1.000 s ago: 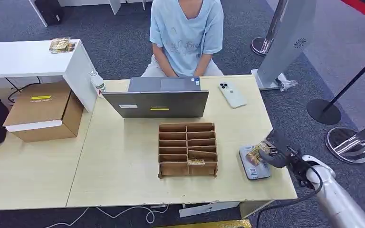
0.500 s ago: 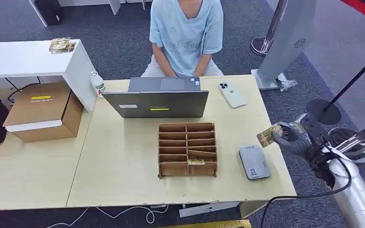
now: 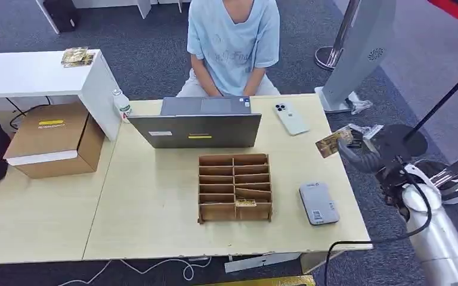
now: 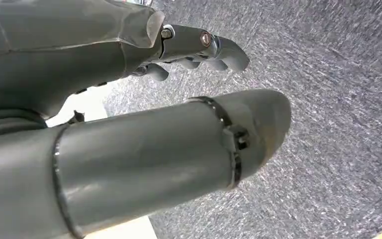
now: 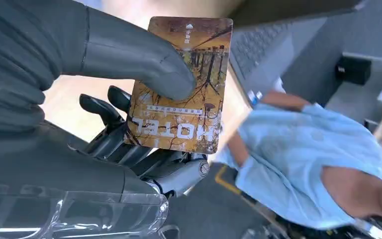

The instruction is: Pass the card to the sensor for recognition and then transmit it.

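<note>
Up and away from the sensor (image 3: 319, 203) the right hand (image 3: 358, 152) has swung in the last second — it was down over the grey pad, and now it hangs off the far right corner of the table (image 3: 155, 202), nearer the seated person (image 3: 234, 44); the card (image 3: 332, 143) went with it. From the wrist camera the card (image 5: 183, 84) reads as a thin, stiff, glossy hotel key card — light, I'd say, and slick enough to slide if the pinch loosens; best held flat across its face near one end, as it is now. Thumb (image 5: 129, 55) presses on the printed side, the darker fingers back it from behind, so the hand is closed on the card; its far end juts free for someone to take. Left hand (image 4: 199, 47) hangs low over carpet, fingers open, nothing in them.
</note>
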### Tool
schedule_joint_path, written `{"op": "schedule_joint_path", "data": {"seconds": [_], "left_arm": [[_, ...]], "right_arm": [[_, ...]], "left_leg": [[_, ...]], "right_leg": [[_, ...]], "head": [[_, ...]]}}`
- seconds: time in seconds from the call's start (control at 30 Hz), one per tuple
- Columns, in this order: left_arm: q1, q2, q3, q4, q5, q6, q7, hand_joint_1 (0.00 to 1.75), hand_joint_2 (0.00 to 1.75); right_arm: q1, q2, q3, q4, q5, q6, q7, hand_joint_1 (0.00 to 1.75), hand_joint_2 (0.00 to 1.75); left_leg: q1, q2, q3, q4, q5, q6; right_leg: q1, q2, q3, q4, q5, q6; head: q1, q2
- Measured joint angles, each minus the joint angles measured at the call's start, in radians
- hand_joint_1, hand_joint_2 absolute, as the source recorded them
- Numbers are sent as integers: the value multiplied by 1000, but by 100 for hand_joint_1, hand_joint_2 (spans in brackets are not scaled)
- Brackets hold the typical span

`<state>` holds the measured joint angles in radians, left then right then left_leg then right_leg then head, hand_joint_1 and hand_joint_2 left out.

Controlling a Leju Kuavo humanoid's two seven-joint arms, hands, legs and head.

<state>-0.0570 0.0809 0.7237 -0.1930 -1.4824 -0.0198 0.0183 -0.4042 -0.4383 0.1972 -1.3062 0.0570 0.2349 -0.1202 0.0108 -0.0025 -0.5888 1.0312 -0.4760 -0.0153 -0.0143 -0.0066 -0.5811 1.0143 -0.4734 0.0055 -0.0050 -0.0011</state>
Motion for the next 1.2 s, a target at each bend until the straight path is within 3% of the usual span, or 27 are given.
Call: {"op": "schedule_joint_path", "data": {"seconds": [0.07,0.2,0.37,0.4,0.7,0.77,0.97,1.07,1.2], "left_arm": [[1,0,0,0,0,-2,0,0,0],[0,-2,0,0,0,-4,-3,0,0],[0,-3,1,0,0,-4,-11,0,0],[0,-3,0,0,0,-4,-14,0,0],[-1,-3,-2,0,0,-1,-30,0,0],[-2,-3,-3,0,0,-1,-31,0,0],[-3,-3,-5,0,0,-1,-31,0,0],[-4,-3,-8,0,0,-1,-33,0,0],[-4,-2,-8,0,0,-1,-39,0,0]], "right_arm": [[-19,26,11,-32,60,-64,-2,175,175],[-61,83,45,-92,313,-280,-22,175,175],[-108,149,80,-137,505,-454,-50,175,175],[-116,161,89,-143,560,-516,-66,175,175],[-213,218,148,-135,918,-889,-121,175,175],[-238,231,158,-121,986,-920,-121,175,175],[-347,284,193,-28,1033,-900,-80,175,175],[-409,322,212,48,1076,-828,1,175,175],[-510,370,237,179,1234,-833,81,175,175]], "left_leg": [[0,0,0,0,0,0],[0,0,0,0,1,-1],[0,-1,0,0,1,-1],[0,-1,0,0,1,-1],[0,0,0,0,1,-1],[0,0,0,0,1,-1],[1,0,0,0,2,-2],[1,0,0,0,3,-2],[1,1,0,0,3,-2]], "right_leg": [[0,0,0,0,0,0],[0,0,0,0,0,0],[0,0,0,0,0,-1],[0,0,0,0,0,-1],[0,0,0,0,1,-1],[0,0,0,0,1,-1],[1,0,0,1,1,-1],[1,0,-1,1,1,-2],[1,1,-1,2,2,-2]], "head": [[0,0],[0,0],[0,0],[0,0],[0,0],[0,0],[0,0],[0,0],[0,0]]}}
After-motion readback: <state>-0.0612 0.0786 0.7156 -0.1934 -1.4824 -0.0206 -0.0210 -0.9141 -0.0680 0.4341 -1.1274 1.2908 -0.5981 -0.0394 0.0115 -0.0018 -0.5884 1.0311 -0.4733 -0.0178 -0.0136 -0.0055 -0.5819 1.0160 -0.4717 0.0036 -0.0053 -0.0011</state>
